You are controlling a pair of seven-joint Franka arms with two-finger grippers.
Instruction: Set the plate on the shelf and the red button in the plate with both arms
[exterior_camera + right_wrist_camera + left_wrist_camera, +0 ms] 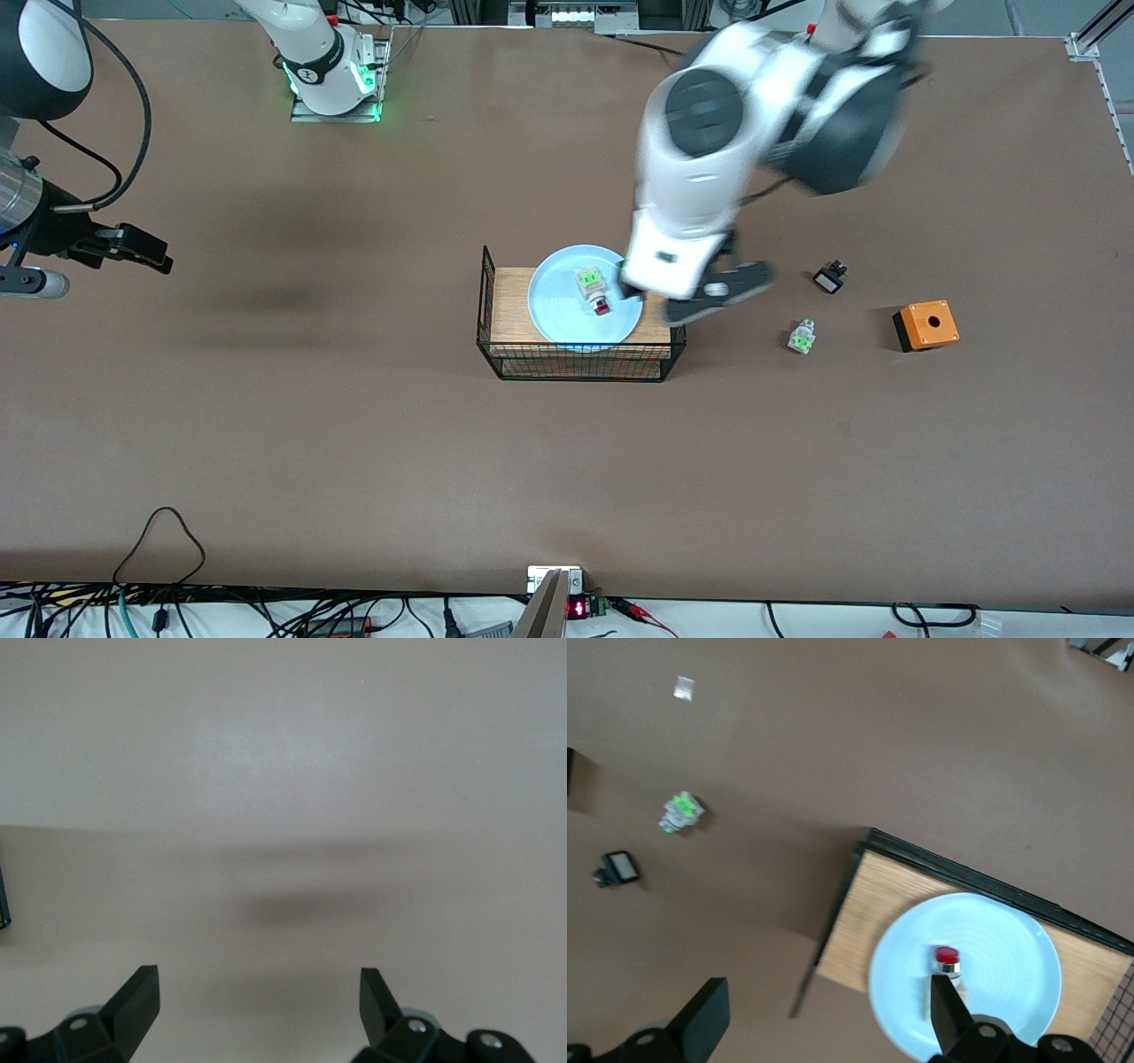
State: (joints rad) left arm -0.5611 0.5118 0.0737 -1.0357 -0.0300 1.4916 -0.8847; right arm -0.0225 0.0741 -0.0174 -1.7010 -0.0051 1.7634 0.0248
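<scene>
Nearest the front camera, on the brown desk [354, 461], stands a black wire basket [496, 359] with a wooden board [509, 306] as its floor. The round pale light-blue shallow plate [567, 323] rests on that board, inside the basket, and the small white-and-green push-button with a red cap [594, 290] lies on the plate, near its middle, red cap pointing toward the front camera. Judging by how both lie, the placing looks done.

The left end effector [687, 297] hangs over the plate's edge toward the left arm's end of the desk, its black fingers [704, 1019] spread wide and holding nothing; the wrist view shows the button in line with the right-hand one, untouched.

Toward the left arm's end of the desk lie a similar white-and-green part without a cap [802, 338], a small black part with a pale face [830, 278] and an orange box with a round hole [926, 325].

The right end effector [133, 248] waits over bare desk toward the right arm's end, fingers [133, 1001] wide apart and empty.

As a judgement: the plate is likely stiff, light and smooth, best pinched at its raised rim, where it may slip or tip. The button looks hard, light and apt to roll, so take it across its squarish green-and-white body, not the rounded cap
</scene>
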